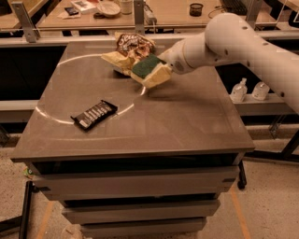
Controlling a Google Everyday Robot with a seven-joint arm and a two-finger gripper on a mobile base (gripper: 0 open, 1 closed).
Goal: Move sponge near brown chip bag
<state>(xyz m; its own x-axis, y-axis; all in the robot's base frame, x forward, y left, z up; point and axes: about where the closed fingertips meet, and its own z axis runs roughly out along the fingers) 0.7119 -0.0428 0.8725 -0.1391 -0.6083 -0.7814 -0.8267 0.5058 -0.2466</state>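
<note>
The sponge (145,66), dark green on top with pale yellow foam below, is held in my gripper (153,75) just above the table, right up against the front right side of the brown chip bag (132,45). The bag is crumpled, dark brown with white print and tan-yellow parts, and lies at the table's far middle. My gripper's cream fingers (161,73) are shut on the sponge, and the white arm reaches in from the right. I cannot tell whether the sponge touches the bag.
A flat black candy bar wrapper (94,114) lies at the front left of the grey table (187,121). Two small clear bottles (239,90) stand on a low ledge to the right. A desk behind holds a bowl (108,8) and a black cup (196,9).
</note>
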